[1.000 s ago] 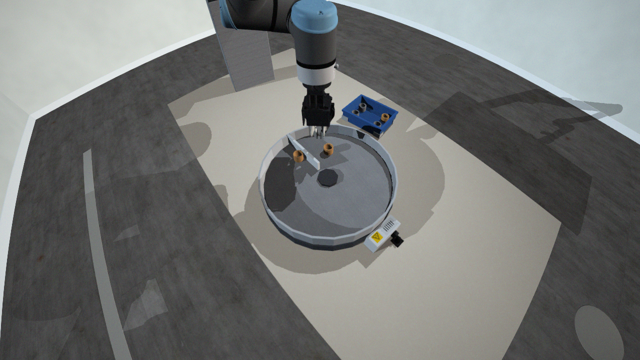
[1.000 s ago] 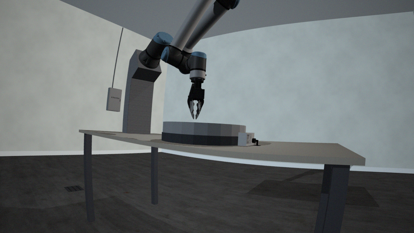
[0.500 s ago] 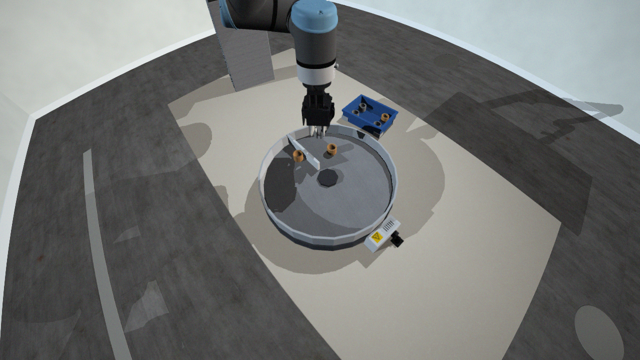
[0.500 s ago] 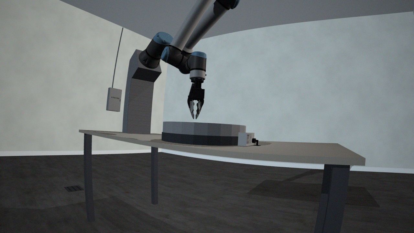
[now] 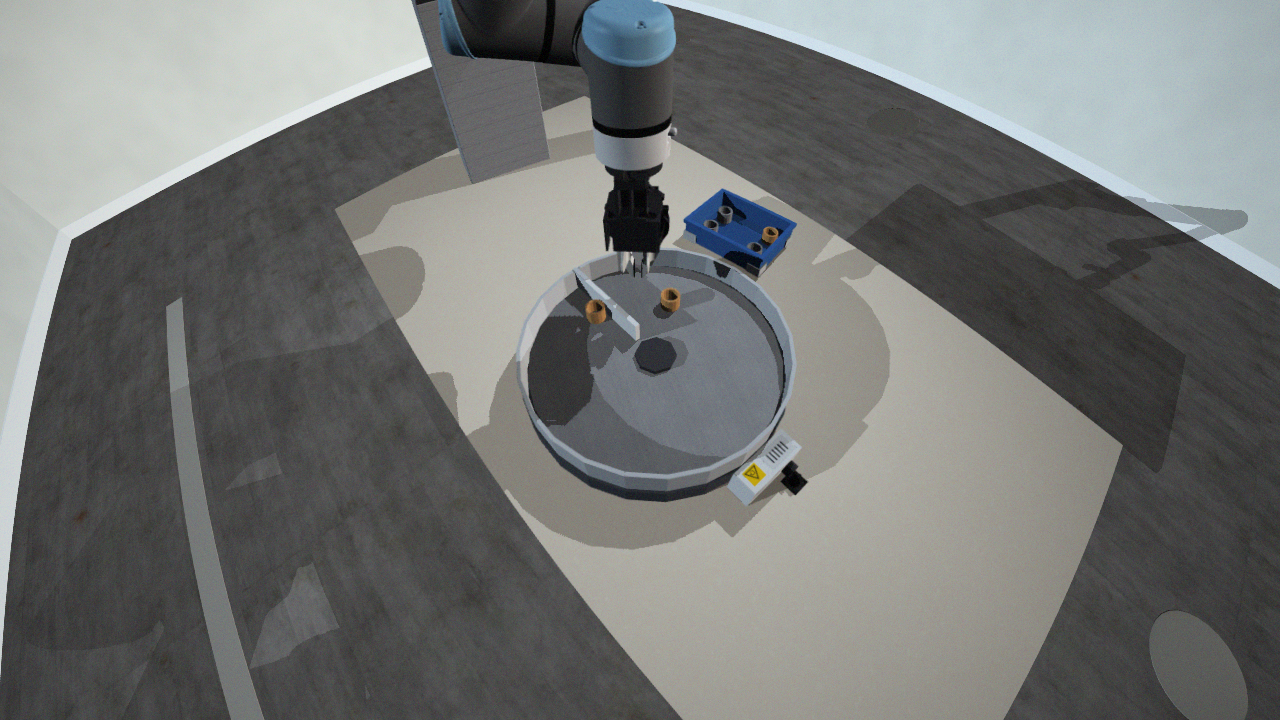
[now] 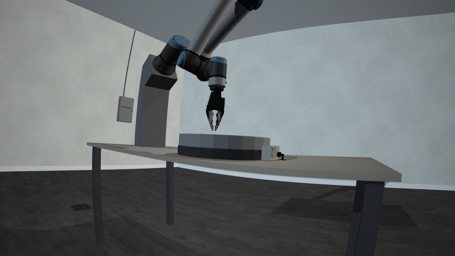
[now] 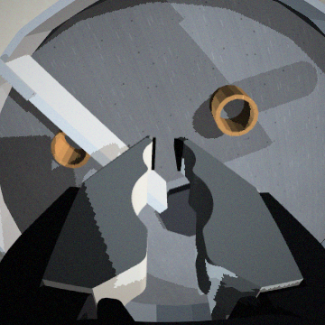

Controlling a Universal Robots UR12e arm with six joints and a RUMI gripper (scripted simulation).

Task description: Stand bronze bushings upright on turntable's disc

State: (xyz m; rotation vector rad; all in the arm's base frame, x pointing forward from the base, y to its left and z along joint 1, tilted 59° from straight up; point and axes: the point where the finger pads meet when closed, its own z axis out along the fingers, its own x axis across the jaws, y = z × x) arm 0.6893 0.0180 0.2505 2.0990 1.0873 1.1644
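The gripper (image 5: 638, 265) hangs above the far rim of the turntable (image 5: 785, 358), just above centre in the top view, its jaws drawn nearly together with nothing between them. In the exterior view the gripper (image 6: 215, 128) sits clear above the turntable wall.

2 bronze bushings stand upright on the disc (image 5: 716, 394): 1 bronze bushing (image 5: 669, 299) just below and right of the gripper, and a second bronze bushing (image 5: 596, 310) to its left, on the other side of the pale wiper bar (image 5: 608, 304) (the bar partly hides it in the wrist view). Both are apart from the dark hub (image 5: 657, 355) at the disc's centre.

The blue crate (image 5: 707, 219) rests on the worktop (image 5: 895, 537), upper right of the turntable. It holds a third bronze bushing (image 5: 769, 234) and 3 steel bushings (image 5: 725, 214).
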